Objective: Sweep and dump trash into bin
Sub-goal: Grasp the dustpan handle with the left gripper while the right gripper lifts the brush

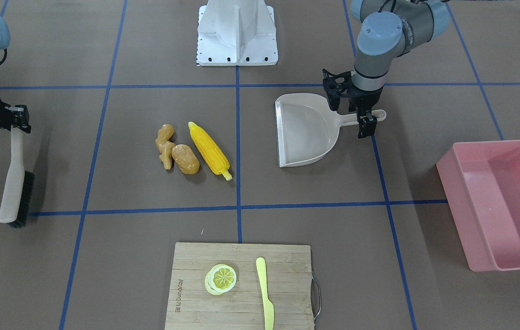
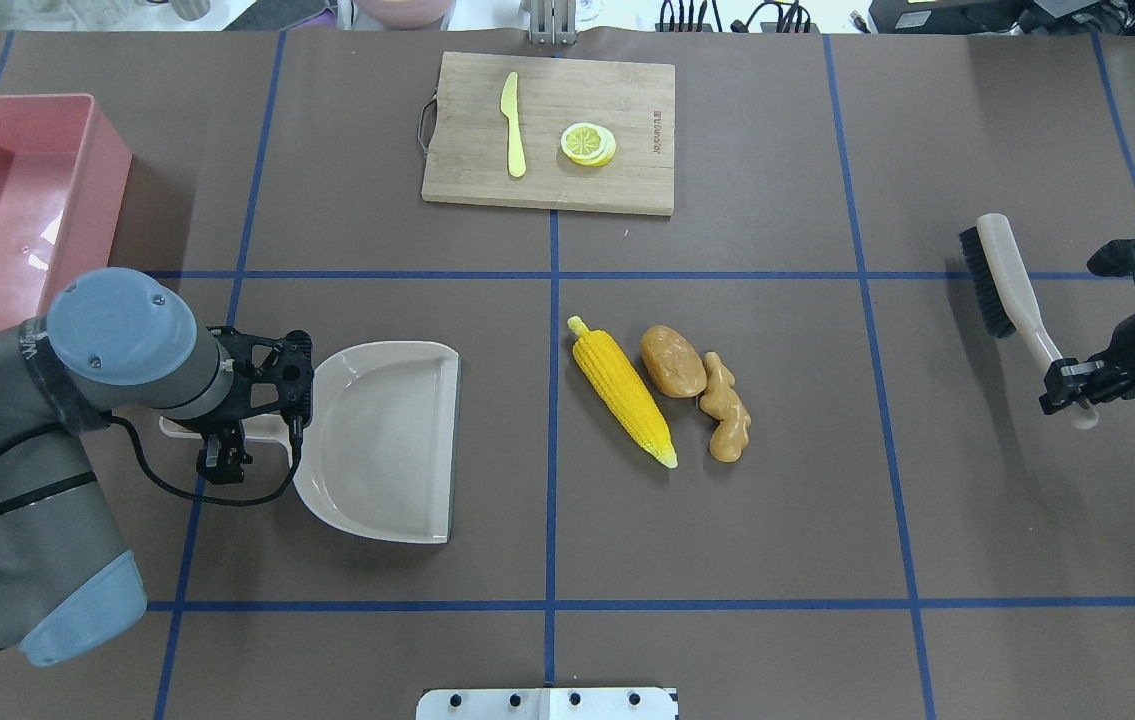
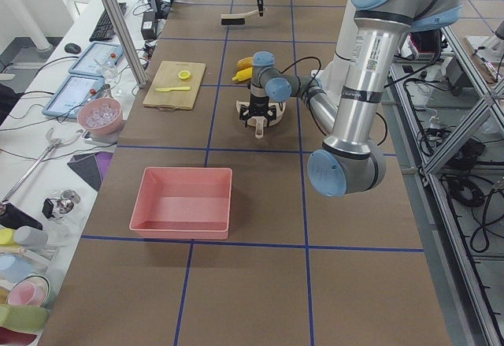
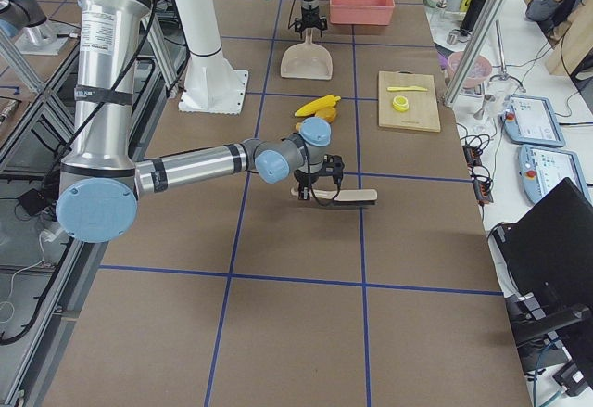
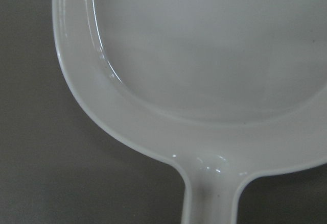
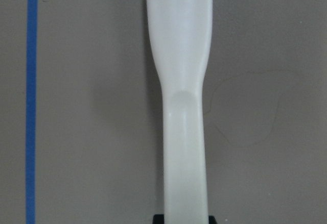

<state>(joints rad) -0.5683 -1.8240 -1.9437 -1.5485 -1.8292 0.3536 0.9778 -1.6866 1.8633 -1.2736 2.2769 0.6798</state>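
Note:
The trash lies mid-table: a yellow corn cob (image 1: 208, 149) (image 2: 622, 392), a glossy brown potato (image 1: 185, 159) (image 2: 673, 361) and a knobbly tan ginger root (image 1: 165, 146) (image 2: 727, 420), close together. The beige dustpan (image 1: 303, 130) (image 2: 382, 440) lies flat with its mouth toward them. My left gripper (image 1: 364, 120) (image 2: 227, 432) is open and straddles the dustpan's handle; the left wrist view shows the pan (image 5: 204, 81) close below. My right gripper (image 1: 17, 121) (image 2: 1072, 390) is shut on the handle end of a brush (image 1: 14, 183) (image 2: 1012, 275). The pink bin (image 1: 459, 215) (image 2: 112, 190) stands on my far left.
A wooden cutting board (image 1: 195, 266) (image 2: 467, 170) sits at the far edge with a lemon slice (image 1: 221, 278) and a pale yellow knife (image 1: 265, 293) on it. The robot's white base (image 1: 237, 34) is at the near edge. Blue tape lines cross the brown table.

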